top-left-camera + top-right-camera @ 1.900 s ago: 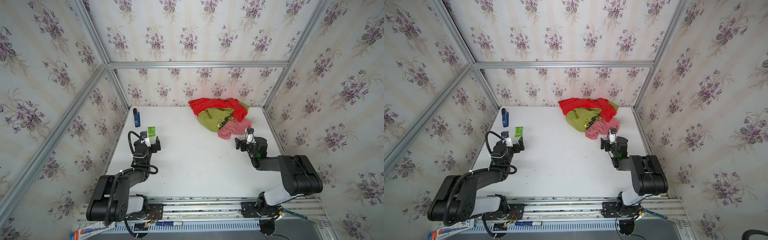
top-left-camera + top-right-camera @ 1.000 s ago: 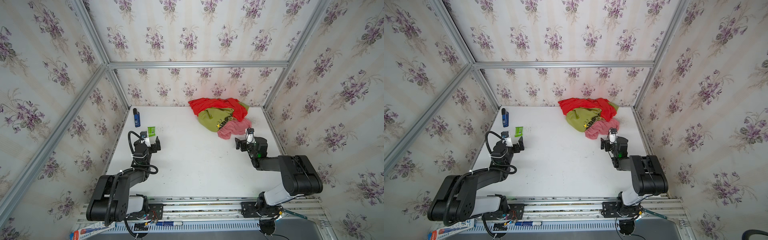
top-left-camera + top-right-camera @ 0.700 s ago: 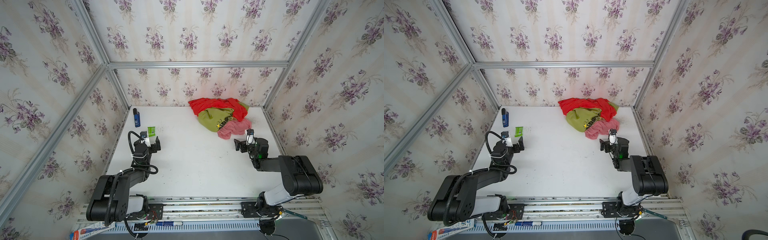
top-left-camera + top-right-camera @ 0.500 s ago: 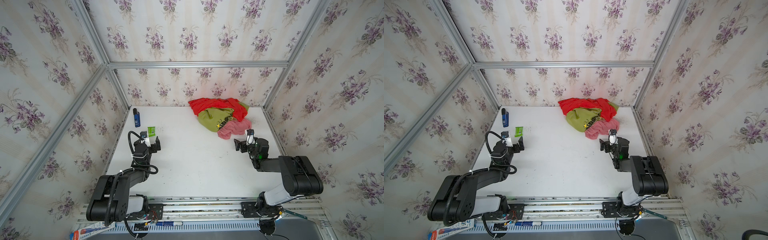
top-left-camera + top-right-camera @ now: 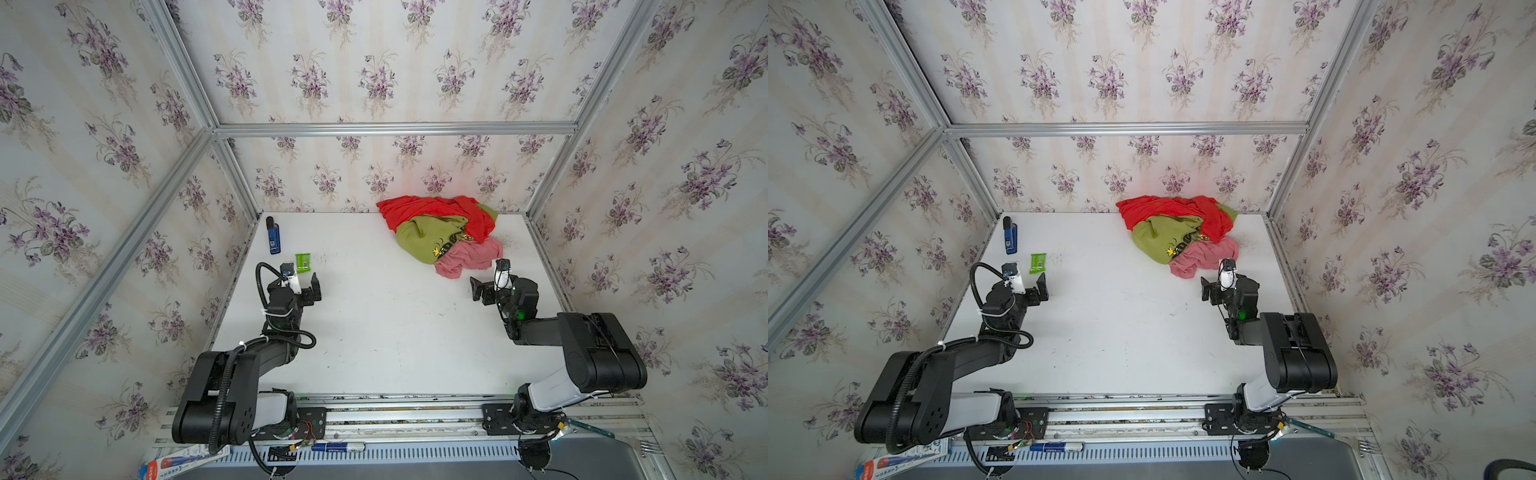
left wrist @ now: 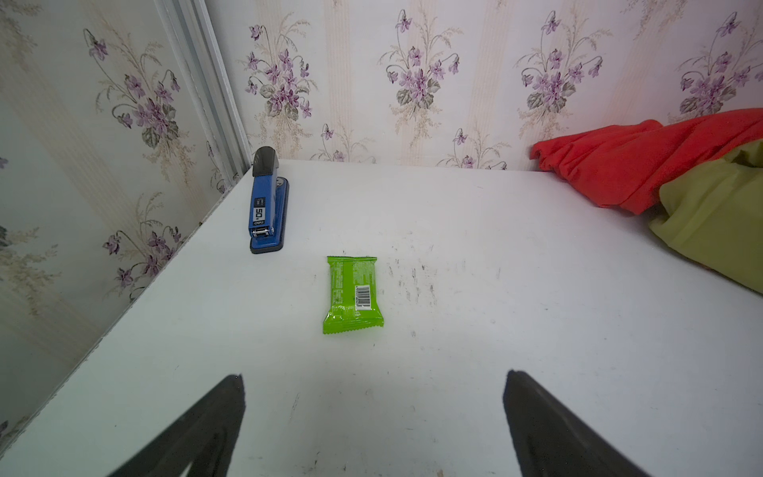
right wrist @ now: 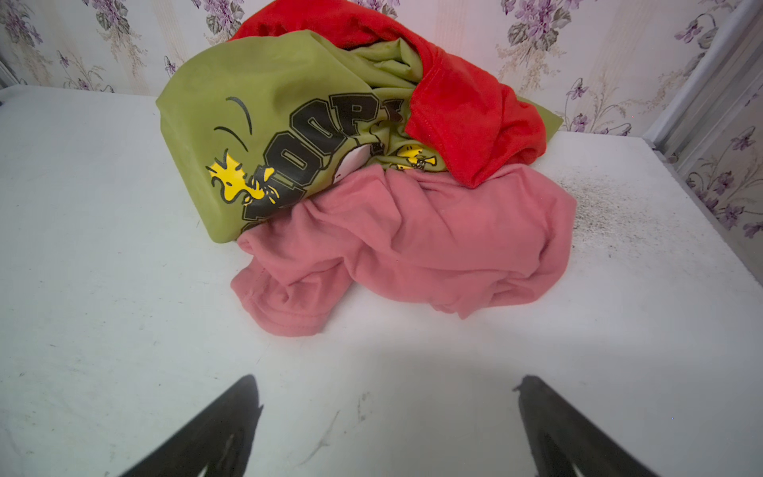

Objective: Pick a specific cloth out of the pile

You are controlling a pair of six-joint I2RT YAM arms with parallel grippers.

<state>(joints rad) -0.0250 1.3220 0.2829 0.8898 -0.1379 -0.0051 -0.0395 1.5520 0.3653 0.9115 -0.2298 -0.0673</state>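
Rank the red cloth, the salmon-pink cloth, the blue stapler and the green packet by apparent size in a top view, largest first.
1. red cloth
2. salmon-pink cloth; both cloths are partly hidden, so this is a close call
3. blue stapler
4. green packet

Here's a blue metal stapler with a black top, lying flat near the far left corner of the white tabletop, close to the wall. Near it but apart, toward the front, a bright green crinkled plastic snack packet lies flat, barcode side up. Faint dark scuffs mark the table just beside the packet. Purple-flowered striped wallpaper covers every wall, and silver aluminium frame bars run along the corners. On the front rail, a blue-and-white marker-like stick lies lengthwise.
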